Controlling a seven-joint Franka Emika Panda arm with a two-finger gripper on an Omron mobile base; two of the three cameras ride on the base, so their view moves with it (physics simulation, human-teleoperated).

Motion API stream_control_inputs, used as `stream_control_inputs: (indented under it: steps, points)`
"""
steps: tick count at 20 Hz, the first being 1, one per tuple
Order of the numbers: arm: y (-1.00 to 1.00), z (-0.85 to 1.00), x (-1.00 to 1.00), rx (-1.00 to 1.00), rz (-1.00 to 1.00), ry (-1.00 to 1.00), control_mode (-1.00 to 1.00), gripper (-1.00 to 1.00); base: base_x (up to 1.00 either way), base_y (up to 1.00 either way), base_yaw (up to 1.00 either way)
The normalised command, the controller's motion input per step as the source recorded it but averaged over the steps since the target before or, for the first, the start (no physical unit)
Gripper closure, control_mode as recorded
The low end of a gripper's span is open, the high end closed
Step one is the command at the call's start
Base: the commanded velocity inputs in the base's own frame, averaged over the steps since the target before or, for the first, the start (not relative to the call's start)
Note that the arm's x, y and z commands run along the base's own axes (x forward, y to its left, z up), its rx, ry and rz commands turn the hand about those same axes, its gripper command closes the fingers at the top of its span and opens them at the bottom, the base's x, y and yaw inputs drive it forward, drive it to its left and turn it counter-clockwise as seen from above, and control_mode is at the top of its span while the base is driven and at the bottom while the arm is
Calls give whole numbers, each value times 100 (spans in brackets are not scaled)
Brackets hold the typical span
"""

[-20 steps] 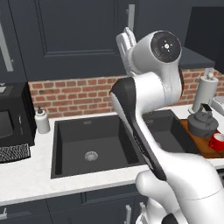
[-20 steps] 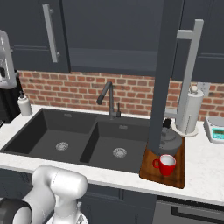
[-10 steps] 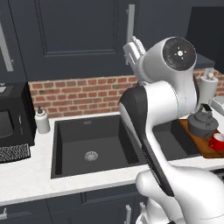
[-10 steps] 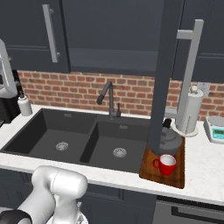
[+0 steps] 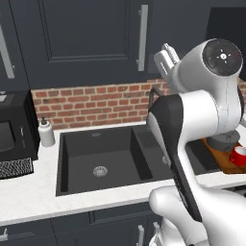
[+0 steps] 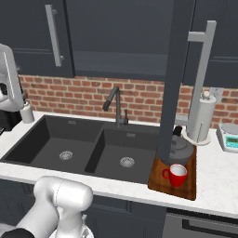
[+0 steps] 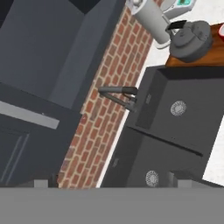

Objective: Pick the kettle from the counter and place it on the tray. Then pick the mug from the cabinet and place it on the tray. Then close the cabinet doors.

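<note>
The fingers (image 5: 166, 54) are standing spread and gripping nothing, raised high before the cabinet doors (image 5: 91, 38). Well below and beyond them, the kettle (image 6: 179, 149) and mug (image 6: 176, 175) are sitting on the tray (image 6: 186, 188) on the worktop (image 6: 216, 174).

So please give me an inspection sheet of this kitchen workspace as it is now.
Surface: white counter with black double sink.
Job's things: kettle and red mug both on the tray; one cabinet door stands open, edge-on.
Clutter: paper-towel roll, kitchen scale, soap bottle, coffee machine.
Gripper: gripper raised near a silver bar handle, open, holding nothing.
Cables: nothing seen.
Surroundings: brick backsplash, faucet.
</note>
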Motion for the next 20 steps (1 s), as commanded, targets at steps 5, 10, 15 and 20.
stream_control_inputs:
  steps: [5, 10, 15, 20]
  points:
    - [-26, 0, -1, -3, -15, 12, -100, -100, 0, 0, 0]
    - [-27, -1, 0, -8, -12, 7, -100, -100, 0, 0, 0]
    - [-35, -9, -1, -10, -8, 0, -100, -100, 0, 0, 0]
    - [-42, -12, 0, -9, -7, 0, -100, -100, 0, 0, 0]
